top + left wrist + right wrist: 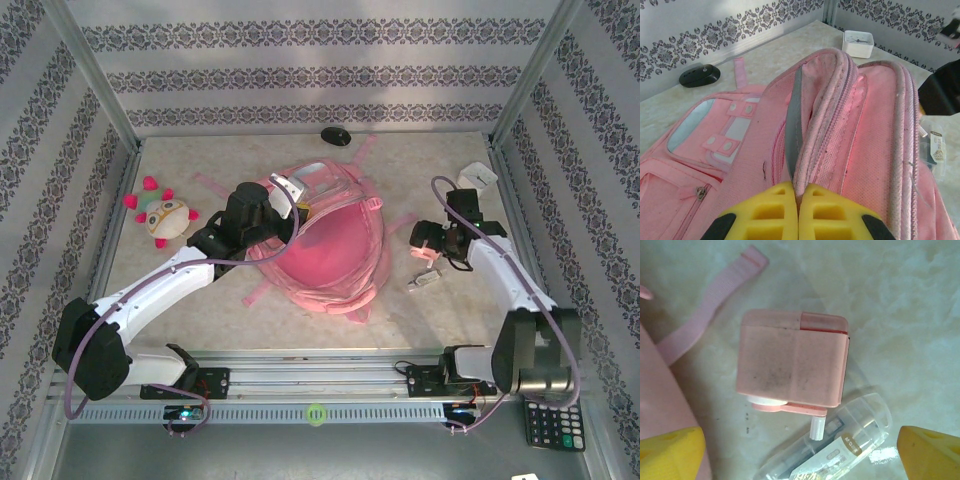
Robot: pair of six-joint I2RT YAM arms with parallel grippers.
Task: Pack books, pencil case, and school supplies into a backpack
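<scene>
As the right gripper (800, 452) gapes, the pink block (792, 362) lies beneath — untouched.

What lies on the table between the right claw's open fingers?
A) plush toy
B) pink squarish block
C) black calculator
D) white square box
B: the right wrist view shows the pink block flat on the table between the spread yellow fingertips of the right claw, with a clear elongated item beside its lower edge.
</scene>
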